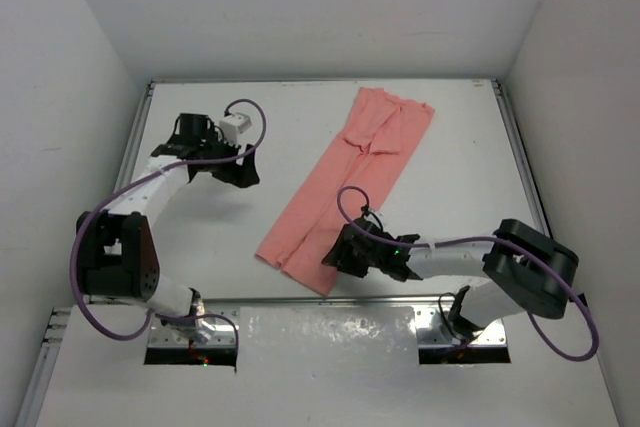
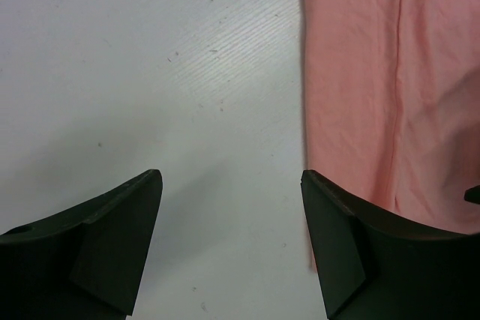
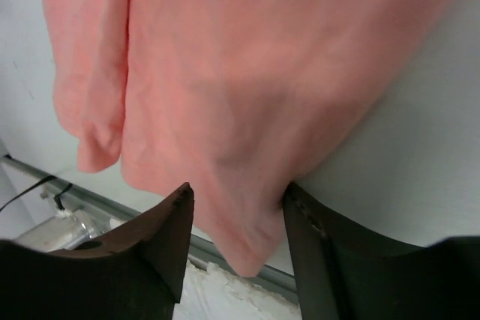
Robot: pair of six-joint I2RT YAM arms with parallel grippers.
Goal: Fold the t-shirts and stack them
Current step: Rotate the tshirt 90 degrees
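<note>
Salmon-pink t-shirt [image 3: 247,73] fills most of the shot, soft and a bit blurry up close, with a fold line running down its left side and a small lobe of cloth hanging at the lower left. One corner droops right into the gap of the right claw [image 3: 236,189], and both dark fingers [image 3: 161,237] sit against the fabric; can't tell if it's actually pinched. White counter [image 3: 420,133] shows on the right, with a metal rail [image 3: 90,200] and a thin black cable [image 3: 30,189] at the lower left.
</note>
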